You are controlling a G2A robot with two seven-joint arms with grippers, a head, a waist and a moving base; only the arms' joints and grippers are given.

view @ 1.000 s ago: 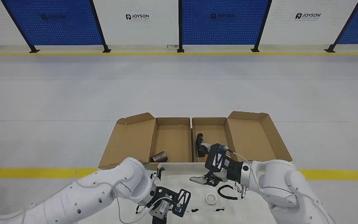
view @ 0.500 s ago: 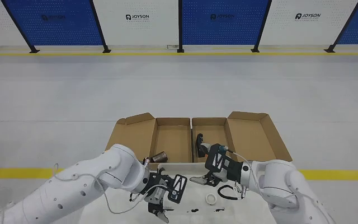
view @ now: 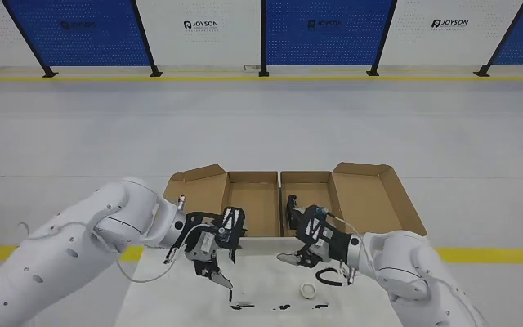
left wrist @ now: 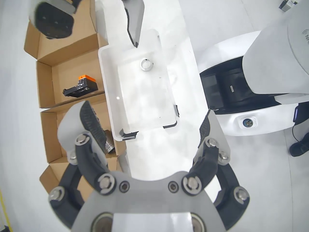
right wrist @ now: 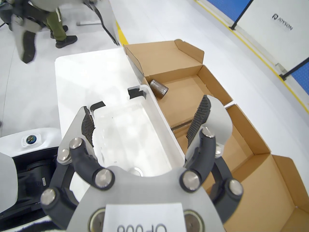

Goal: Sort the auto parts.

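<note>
Left wrist view — silver ring [left wrist: 147,67] (round, hollow).

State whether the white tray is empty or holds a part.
Holds a part: one small metal ring lies inside the white tray.

Pale floor [view: 261,131], yellow line [view: 204,78], blue-and-white panels [view: 327,33] behind.

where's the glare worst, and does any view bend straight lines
Left wrist view: light glares off the white tray around the metal ring, and the table edges bow. Right wrist view: the tray floor glares too; the cardboard boxes curve at their edges. Top view: even light, straight floor stripe.
</note>
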